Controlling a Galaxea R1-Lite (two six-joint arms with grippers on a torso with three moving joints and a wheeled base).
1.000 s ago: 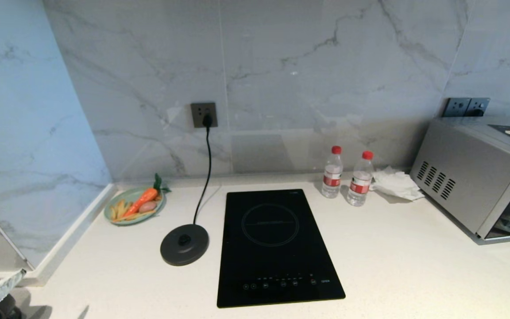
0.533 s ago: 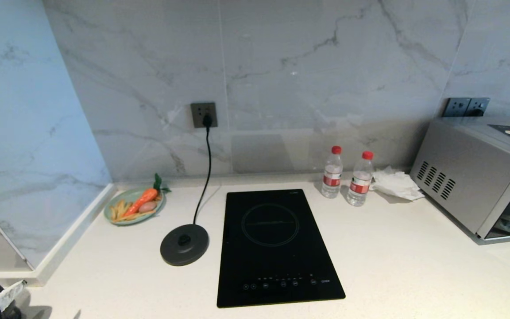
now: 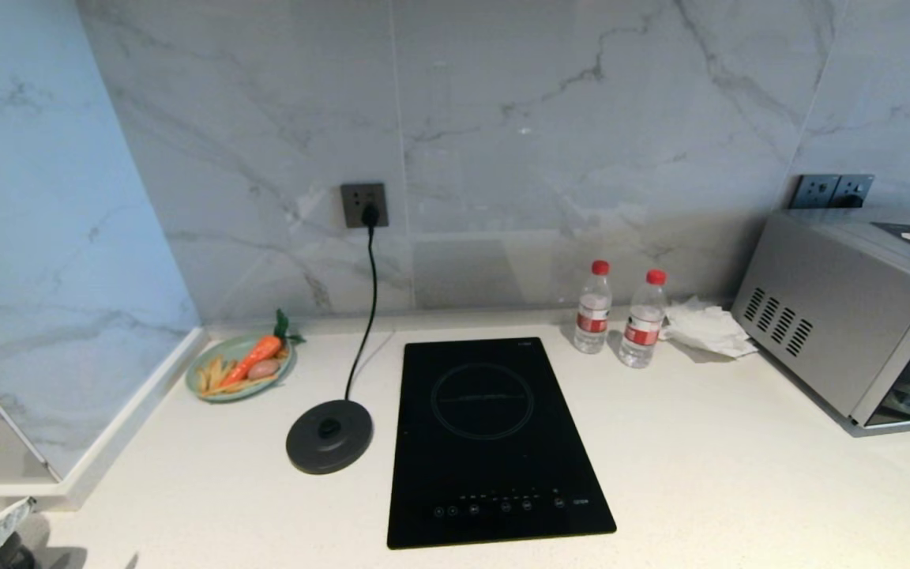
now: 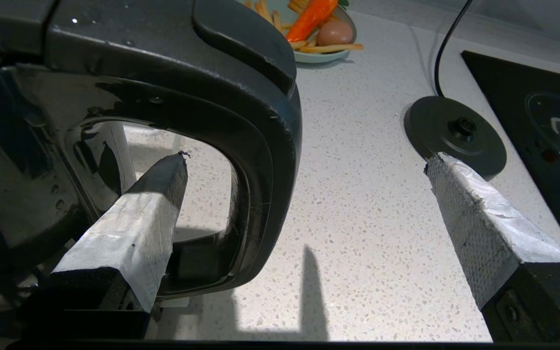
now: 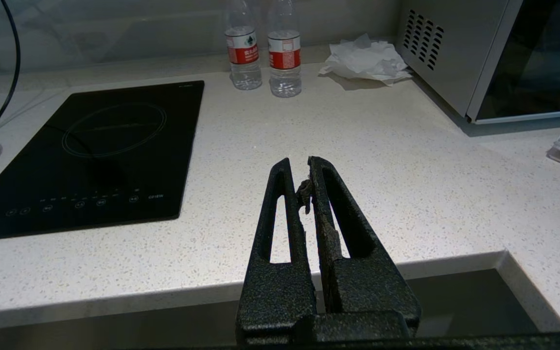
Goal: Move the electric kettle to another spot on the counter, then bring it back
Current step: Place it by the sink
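The electric kettle shows mostly in the left wrist view, glossy black, standing on the speckled counter off its base. My left gripper is open wide at its loop handle. One taped finger reaches into the loop and the other finger stays well clear on the outside, so the handle bar lies between them ungripped. In the head view a taped fingertip and part of the kettle show, at the bottom left corner. My right gripper is shut and empty, parked over the counter's front edge.
The round grey base disc with its cord sits left of the black hob. A plate of toy food is at the back left. Two water bottles, a crumpled tissue and a microwave stand to the right.
The taped fingertip in the head view's bottom left corner has slipped slightly lower and further left. Everything on the counter stays where it was.
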